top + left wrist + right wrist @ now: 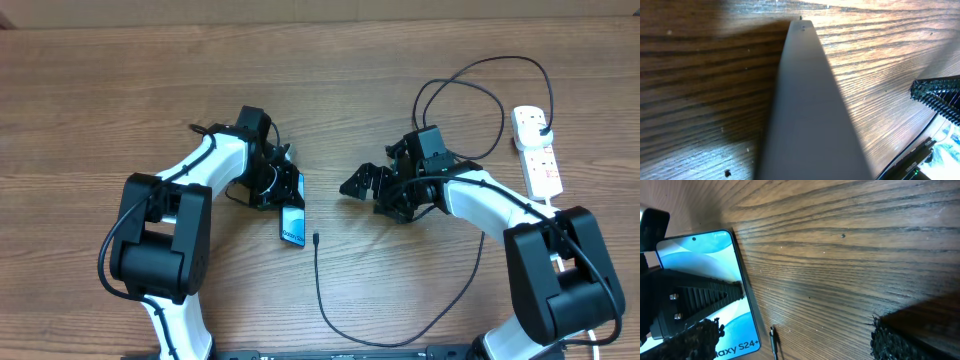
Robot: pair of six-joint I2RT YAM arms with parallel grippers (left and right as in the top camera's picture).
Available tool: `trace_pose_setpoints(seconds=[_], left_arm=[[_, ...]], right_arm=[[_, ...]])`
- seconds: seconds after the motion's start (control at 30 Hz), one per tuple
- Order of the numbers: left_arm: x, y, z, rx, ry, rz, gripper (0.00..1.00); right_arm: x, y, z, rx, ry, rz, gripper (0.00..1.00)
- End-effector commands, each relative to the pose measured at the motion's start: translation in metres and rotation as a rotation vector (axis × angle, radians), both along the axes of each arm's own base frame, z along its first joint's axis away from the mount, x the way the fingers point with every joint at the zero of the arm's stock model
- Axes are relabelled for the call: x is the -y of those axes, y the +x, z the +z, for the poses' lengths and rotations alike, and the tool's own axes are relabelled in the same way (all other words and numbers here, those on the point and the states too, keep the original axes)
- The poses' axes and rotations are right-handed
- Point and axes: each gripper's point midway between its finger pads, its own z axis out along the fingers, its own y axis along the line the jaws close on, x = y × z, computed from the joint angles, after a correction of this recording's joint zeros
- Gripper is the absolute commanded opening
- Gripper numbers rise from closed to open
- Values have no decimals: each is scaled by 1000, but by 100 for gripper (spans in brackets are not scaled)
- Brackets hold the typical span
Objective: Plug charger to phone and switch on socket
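My left gripper [283, 190] is shut on the phone [292, 224], holding it on edge and tilted on the table. In the left wrist view the phone's grey back [810, 110] fills the middle. The right wrist view shows its blue screen [710, 255] with my left finger across it. The charger's connector tip [315, 238] lies on the table just right of the phone's lower end, also seen in the right wrist view [773, 336]. My right gripper [365, 192] is open and empty, facing the phone, its fingers [790, 342] wide apart. The charger's plug [540, 123] sits in the socket [540, 165].
The black cable [478, 262] runs from the socket, loops at the back right, passes under my right arm and curves along the front edge to the tip. My right gripper's finger shows at the right of the left wrist view [940, 97]. The table is brown wood.
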Motion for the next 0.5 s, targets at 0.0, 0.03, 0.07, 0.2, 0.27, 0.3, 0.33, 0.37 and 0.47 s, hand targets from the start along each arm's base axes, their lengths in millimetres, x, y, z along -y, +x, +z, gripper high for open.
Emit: trace_pose_setpoints(seconds=[0.0,0.03,0.07,0.2,0.27,0.3,0.33,0.37,0.47], left_arm=[[-24,-18,-30,-85,161,39,4],[-24,-18,-30,-84,161,39,4],[-24,-18,-30,-84,161,39,4],[-24,-18,-30,-84,161,39,4],[-24,-18,-30,-85,161,39,4],[-24,-18,-30,-85,161,39,4],[-24,-18,-30,-84,161,39,4],[-24,-18,-30,-84,161,39,4],[-24,-18,-30,-84,161,39,4]], right_arm=[[13,-6,-18,-30,-81,-23,100],[13,-6,-18,-30,-81,-23,100],[13,-6,-18,-30,-82,-23,100],[12,-6,-18,-29,-81,-23,100],[13,-6,-19,-31,-82,-23,100],[13,-7,-19,-37,-84,-22,100],[14,-9,-20,-46,-87,-21,100],[14,-12,-20,-60,-92,-22,100],[19,-15,-10,-95,-122,-28,100]])
